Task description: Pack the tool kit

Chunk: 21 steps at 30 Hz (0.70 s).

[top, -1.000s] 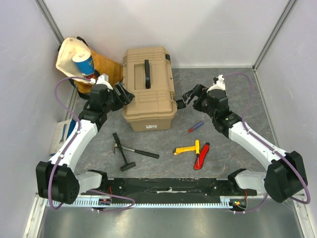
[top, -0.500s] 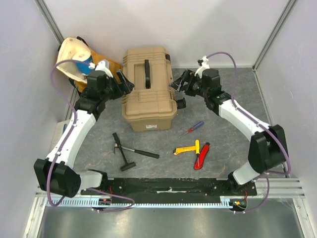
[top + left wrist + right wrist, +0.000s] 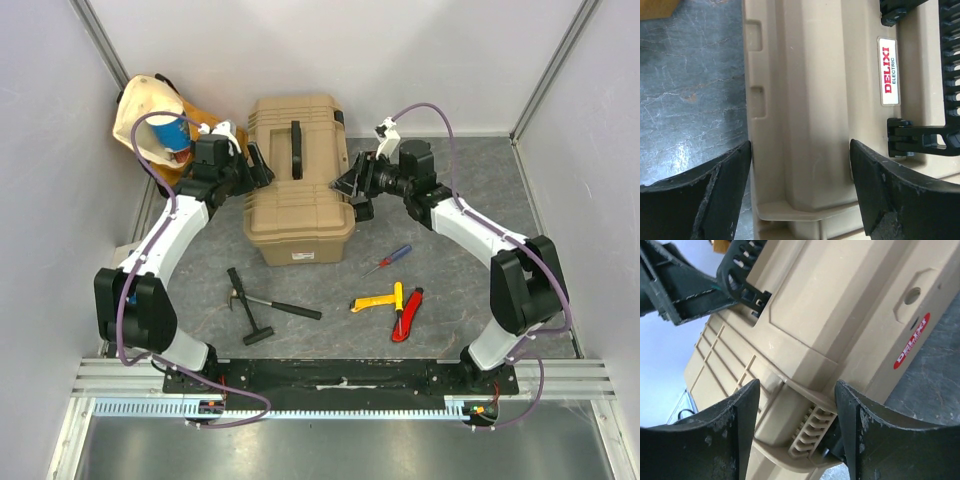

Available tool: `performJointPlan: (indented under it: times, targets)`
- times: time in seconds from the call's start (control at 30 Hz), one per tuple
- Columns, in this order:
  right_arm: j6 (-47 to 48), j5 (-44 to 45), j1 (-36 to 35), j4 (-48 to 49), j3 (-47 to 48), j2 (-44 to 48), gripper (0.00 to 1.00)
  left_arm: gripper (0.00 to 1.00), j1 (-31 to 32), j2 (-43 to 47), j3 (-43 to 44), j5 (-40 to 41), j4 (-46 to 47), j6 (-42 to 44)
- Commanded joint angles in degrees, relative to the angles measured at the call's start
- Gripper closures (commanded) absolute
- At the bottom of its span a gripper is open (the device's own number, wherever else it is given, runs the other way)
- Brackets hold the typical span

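The tan toolbox (image 3: 300, 195) stands shut at the back middle, its black handle (image 3: 296, 150) lying on the lid. My left gripper (image 3: 256, 166) is open at the box's left edge; in the left wrist view its fingers (image 3: 715, 200) straddle the lid's rim (image 3: 805, 115). My right gripper (image 3: 351, 186) is open at the box's right edge, its jaws either side of a ribbed tab (image 3: 812, 432) on the rim. On the mat in front lie the black hammer (image 3: 262, 305), the red-blue screwdriver (image 3: 388, 259), the yellow-handled tool (image 3: 378, 300) and the red knife (image 3: 408, 315).
A yellow-cream cloth bag (image 3: 150, 120) with a blue can in it leans in the back left corner, close behind my left arm. Grey walls close the space at the back and on both sides. A black rail (image 3: 330, 375) runs along the near edge.
Both arms have reached back along the toolbox's sides. The right gripper came in from the mat to the box's right rim, and its jaws narrowed.
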State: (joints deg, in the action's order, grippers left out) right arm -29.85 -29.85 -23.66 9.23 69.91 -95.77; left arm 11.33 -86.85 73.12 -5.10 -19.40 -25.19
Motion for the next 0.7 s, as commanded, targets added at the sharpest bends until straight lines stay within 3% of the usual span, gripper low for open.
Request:
performJointPlan:
  times: [0.0, 0.13, 0.27, 0.5, 0.67]
  targets:
    - [3.8, -11.6, -3.8, 3.1, -3.6, -0.4, 0.34, 0.18, -0.3, -0.5, 1.8, -3.5, -2.2, 3.6]
    - [1.5, -11.6, -6.0, 4.1, -8.6, 2.7, 0.37, 0.23, -0.2, 1.0, -1.0, -6.4, -4.3, 3.0]
    - [0.2, -9.6, -10.5, 3.2, -12.6, 7.0, 0.36, 0.25, -0.3, 8.3, -8.9, -6.0, -3.3, -1.0]
    - [5.3, -4.0, -15.0, -5.3, -11.6, 12.1, 0.36, 0.27, -0.3, 24.0, -23.2, 3.0, 0.2, -3.0]
    - [1.7, 5.8, -13.6, -6.0, -7.7, 11.9, 0.3, 0.17, -0.3, 22.7, -18.3, 4.8, 0.4, 0.1]
